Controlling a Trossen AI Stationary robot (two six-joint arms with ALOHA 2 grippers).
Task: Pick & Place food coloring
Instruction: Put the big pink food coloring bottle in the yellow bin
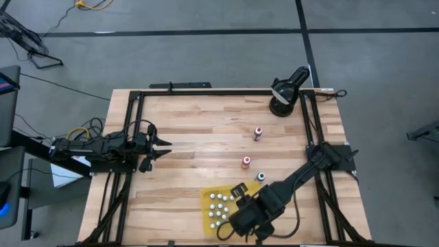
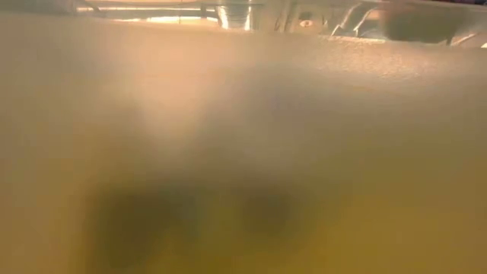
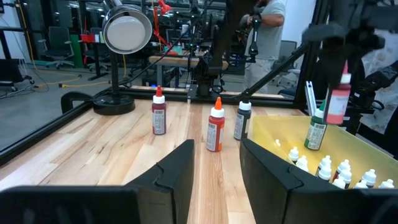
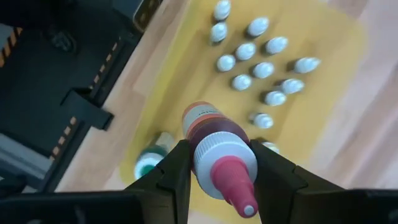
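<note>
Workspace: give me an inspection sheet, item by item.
Surface: wooden table, black frame.
Job's things: yellow tray of white-capped bottles, plus one green-capped bottle; three bottles stand loose on the wood.
Clutter: black lamp at the far edge.
Grippers: right gripper shut on a pink-capped bottle above the tray; left gripper open, waiting at the left side.
Cables: yellow cable on the floor.
Surroundings: person standing beyond the table.
</note>
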